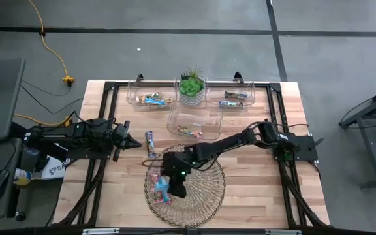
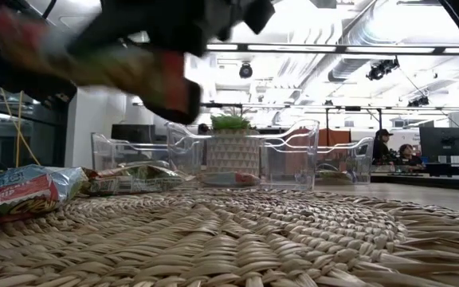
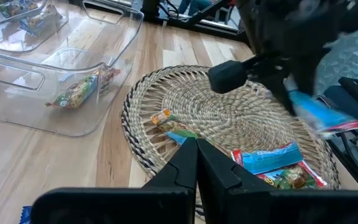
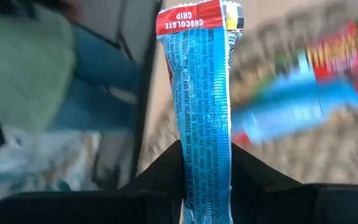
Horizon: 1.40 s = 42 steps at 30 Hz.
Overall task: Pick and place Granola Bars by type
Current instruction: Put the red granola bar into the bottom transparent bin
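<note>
Your right gripper [image 4: 205, 163] is clamped on a blue granola bar [image 4: 201, 93] with a red end reading "chocolate chip"; the bar stands up between the two dark fingers. From above, that gripper [image 1: 177, 185] hangs over the round wicker tray [image 1: 207, 196], toward its 9 o'clock side, where more blue and red bars [image 1: 159, 187] lie on the weave. Your left gripper [image 1: 136, 143] waits with fingers pressed together and nothing between them, over the bare wood at the tray's 10 o'clock, with one loose bar [image 1: 150, 141] just beside it. At 12 o'clock from the tray sits a clear bin [image 1: 194, 124] holding a bar, and two further bins flank a potted plant [image 1: 191, 86] behind it.
</note>
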Tool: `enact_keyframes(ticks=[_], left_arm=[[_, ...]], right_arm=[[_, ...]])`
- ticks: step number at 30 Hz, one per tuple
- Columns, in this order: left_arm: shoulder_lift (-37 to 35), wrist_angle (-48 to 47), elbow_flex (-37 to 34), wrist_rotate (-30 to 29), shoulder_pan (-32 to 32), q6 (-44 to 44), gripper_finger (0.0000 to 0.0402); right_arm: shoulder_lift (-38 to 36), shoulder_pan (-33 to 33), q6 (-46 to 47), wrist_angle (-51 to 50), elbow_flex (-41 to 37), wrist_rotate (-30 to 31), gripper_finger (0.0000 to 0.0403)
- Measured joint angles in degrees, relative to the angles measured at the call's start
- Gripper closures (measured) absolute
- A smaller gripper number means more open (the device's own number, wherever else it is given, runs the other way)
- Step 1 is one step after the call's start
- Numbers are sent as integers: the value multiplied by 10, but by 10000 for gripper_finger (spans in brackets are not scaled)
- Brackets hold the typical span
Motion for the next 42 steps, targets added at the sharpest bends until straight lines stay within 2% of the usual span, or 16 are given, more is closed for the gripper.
enact_keyframes(ticks=[9,14,17,25,32,38,42], left_arm=[[0,0,0,2,0,0,401],[0,0,0,2,0,0,401],[0,0,0,2,0,0,401],[0,0,0,1,0,0,401],[0,0,0,1,0,0,401],[0,0,0,0,0,0,401],[0,0,0,0,0,0,401]], right_arm=[[0,-26,91,258,0,-22,321],[-1,-40,119,386,0,-5,321],[-13,-45,110,416,0,24,321],[-92,-56,-32,379,0,151,320],[-176,-66,-158,252,1,304,320],[-246,-78,-187,127,1,436,320],[-277,-92,-186,49,1,486,320]])
